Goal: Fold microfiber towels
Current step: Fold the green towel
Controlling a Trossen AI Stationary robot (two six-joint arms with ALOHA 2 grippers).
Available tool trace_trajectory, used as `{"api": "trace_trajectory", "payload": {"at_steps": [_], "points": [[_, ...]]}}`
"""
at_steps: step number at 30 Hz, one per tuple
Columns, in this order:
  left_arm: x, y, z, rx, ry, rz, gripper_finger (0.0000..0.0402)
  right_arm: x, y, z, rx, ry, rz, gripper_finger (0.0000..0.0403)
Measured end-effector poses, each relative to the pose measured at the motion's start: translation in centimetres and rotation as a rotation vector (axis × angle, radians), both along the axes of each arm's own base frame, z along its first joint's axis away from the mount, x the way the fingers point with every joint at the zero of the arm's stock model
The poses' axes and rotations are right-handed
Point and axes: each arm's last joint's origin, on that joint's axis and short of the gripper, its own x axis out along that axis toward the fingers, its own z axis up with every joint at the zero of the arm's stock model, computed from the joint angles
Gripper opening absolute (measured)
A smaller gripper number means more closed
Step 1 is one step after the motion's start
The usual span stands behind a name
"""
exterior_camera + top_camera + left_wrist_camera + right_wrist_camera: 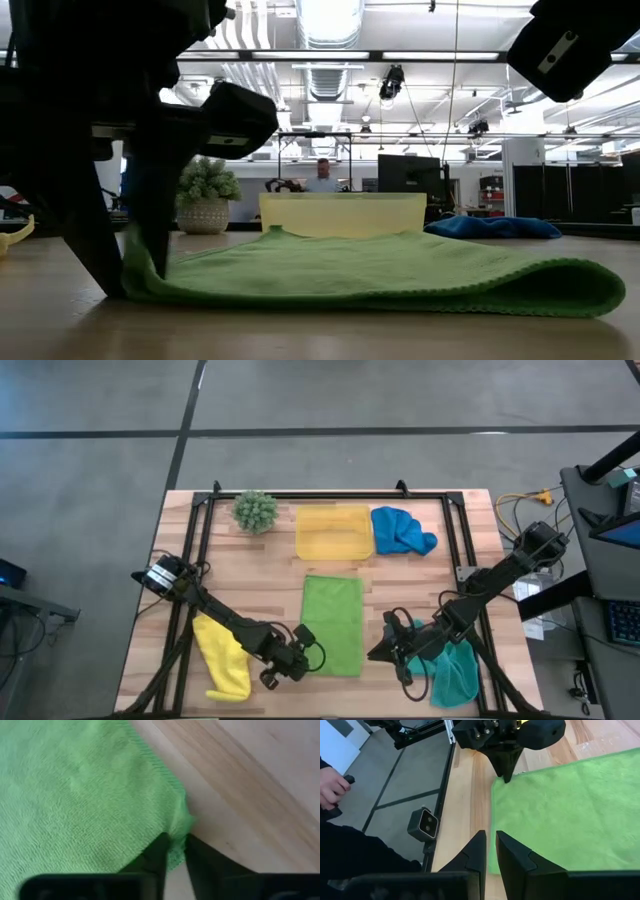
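1. Open workshop beyond a wooden table [420,550]; in the low view, a person seated far off behind the yellow tray [343,213], with the spiky plant [255,511] off to one side of it.
2. Folded over once mid-table, the lime green towel [333,624], long axis running from the near edge toward the tray.
3. At its near left corner, the left gripper [174,851], fingers pinched tight on that corner; in the left wrist view, a small pucker of green cloth caught between the tips.
4. Well above the table, off to the right of the towel, the right gripper [490,851], fingers drawn almost together and, in the right wrist view, just beside the towel's hem; no cloth clearly between them, so probably not holding anything.
5. Elsewhere: yellow towel [222,656] crumpled by the left arm, teal towel [452,672] heaped under the right arm, bright blue towel [402,531] bunched beside the tray.
6. Deciding relation: only the near left corner at a jaw, free length of towel stretching away toward the tray. Likely next, a lift and carry of the near hem along that long axis onto the far hem.
7. Risk: only the left corner secured, so a lone pull could skew the fold.
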Motion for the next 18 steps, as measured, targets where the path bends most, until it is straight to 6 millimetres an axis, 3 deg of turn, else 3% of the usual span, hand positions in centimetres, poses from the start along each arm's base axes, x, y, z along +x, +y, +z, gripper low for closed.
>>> {"api": "trace_trajectory", "payload": {"at_steps": [2, 18], "points": [[-0.1, 0.0, -0.1, -0.015, 0.013, 0.025, 0.0009, 0.0, 0.0, 0.0, -0.001, 0.000, 0.000, 0.0038], [-0.2, 0.5, 2.7, -0.139, -0.005, 0.210, 0.0000, 0.6, -1.3, -0.5, 0.041, 0.032, -0.082, 0.0038]]}}
